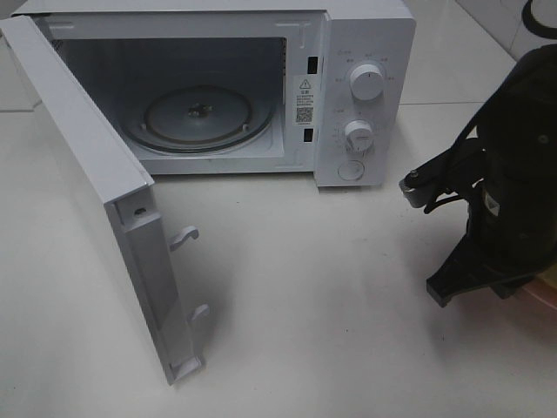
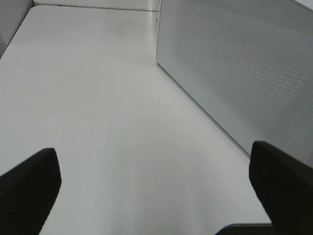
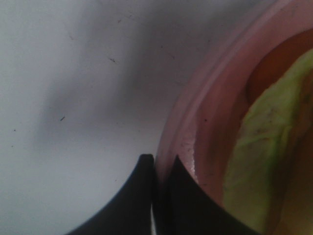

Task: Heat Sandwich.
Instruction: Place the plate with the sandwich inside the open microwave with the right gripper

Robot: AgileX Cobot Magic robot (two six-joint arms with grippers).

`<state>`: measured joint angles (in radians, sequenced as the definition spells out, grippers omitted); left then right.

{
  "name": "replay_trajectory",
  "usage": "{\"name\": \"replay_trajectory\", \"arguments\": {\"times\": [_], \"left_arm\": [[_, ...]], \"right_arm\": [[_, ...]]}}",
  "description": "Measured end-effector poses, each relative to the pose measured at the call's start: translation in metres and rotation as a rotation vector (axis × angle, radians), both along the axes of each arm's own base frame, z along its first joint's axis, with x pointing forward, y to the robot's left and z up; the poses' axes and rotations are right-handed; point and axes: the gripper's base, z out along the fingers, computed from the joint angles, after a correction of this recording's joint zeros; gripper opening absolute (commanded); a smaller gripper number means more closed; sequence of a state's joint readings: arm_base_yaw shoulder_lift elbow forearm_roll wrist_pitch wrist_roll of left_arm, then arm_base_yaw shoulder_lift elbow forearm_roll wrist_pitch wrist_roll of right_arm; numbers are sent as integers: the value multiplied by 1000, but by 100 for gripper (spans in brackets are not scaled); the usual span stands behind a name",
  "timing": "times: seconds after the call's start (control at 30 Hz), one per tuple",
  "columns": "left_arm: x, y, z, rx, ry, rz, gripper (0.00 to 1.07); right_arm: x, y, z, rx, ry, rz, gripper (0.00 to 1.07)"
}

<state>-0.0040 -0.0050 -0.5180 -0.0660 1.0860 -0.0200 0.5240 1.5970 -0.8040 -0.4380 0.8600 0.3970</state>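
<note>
The sandwich (image 3: 264, 147), showing pale green-yellow filling, lies on a round pink plate (image 3: 195, 127) at the table's right edge. My right gripper (image 3: 159, 169) is shut on the plate's rim, one finger on each side of it. In the high view the black right arm (image 1: 513, 174) covers most of the plate (image 1: 541, 300). The white microwave (image 1: 365, 96) stands at the back with its door (image 1: 96, 174) swung wide to the left and a glass turntable (image 1: 198, 117) inside. My left gripper (image 2: 154, 166) is open over bare table beside the door's outer face (image 2: 244, 63).
The microwave's two knobs (image 1: 365, 83) and push button (image 1: 351, 170) face the front right. The door's latch hooks (image 1: 184, 235) stick out toward the middle of the white table (image 1: 305, 305).
</note>
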Motion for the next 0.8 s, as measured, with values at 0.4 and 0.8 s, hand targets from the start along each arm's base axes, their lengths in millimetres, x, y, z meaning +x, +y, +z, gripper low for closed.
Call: {"name": "replay_trajectory", "arguments": {"times": [0.4,0.8], "left_arm": [[0,0,0,0,0,0,98],[0,0,0,0,0,0,98]], "right_arm": [[-25,18,26,-28,-29,111,0],[-55,31,41,-62,-80,276,0]]}}
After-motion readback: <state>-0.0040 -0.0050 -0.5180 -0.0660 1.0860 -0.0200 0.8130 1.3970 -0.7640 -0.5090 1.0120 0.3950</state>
